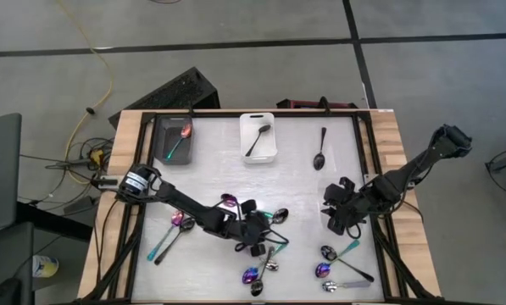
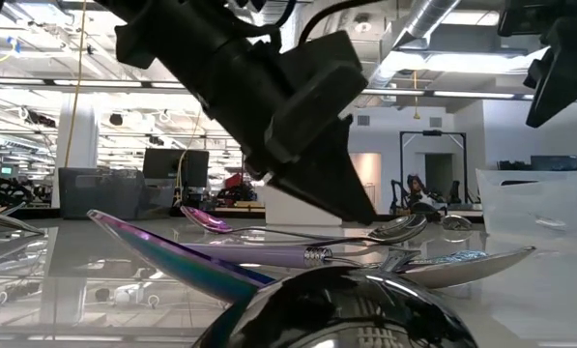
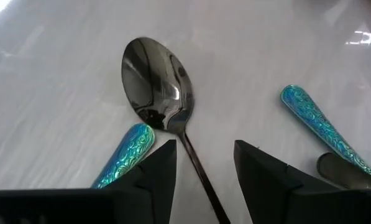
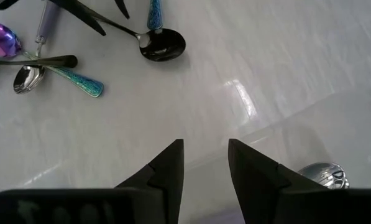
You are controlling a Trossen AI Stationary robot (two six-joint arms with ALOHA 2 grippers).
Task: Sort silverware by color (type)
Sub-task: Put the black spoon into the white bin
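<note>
The left gripper (image 3: 204, 171) is low over the counter (image 1: 303, 182), near the middle-front, w/ its fingers apart on both sides of the handle of a black spoon (image 3: 157, 84). They do not pinch it yet; the handle passes in the gap between them. I think this is the pick-up step for this spoon.

The right gripper (image 4: 205, 165) hangs above a clear plastic bin with silverware in it on the right side, fingers narrow and holding nothing.

Some sorting is already there: a purple spoon w/ teal handle (image 1: 180, 141) lies in the grey bin (image 1: 162, 146), a black one (image 1: 258, 139) in the white bin (image 1: 272, 152). Another black spoon (image 1: 319, 151) lies on the counter at back right. The rest of the silverware (image 1: 265, 263) is scattered along the front.

Next move, prob.: close on the handle, lift it, bring it to the white bin.
</note>
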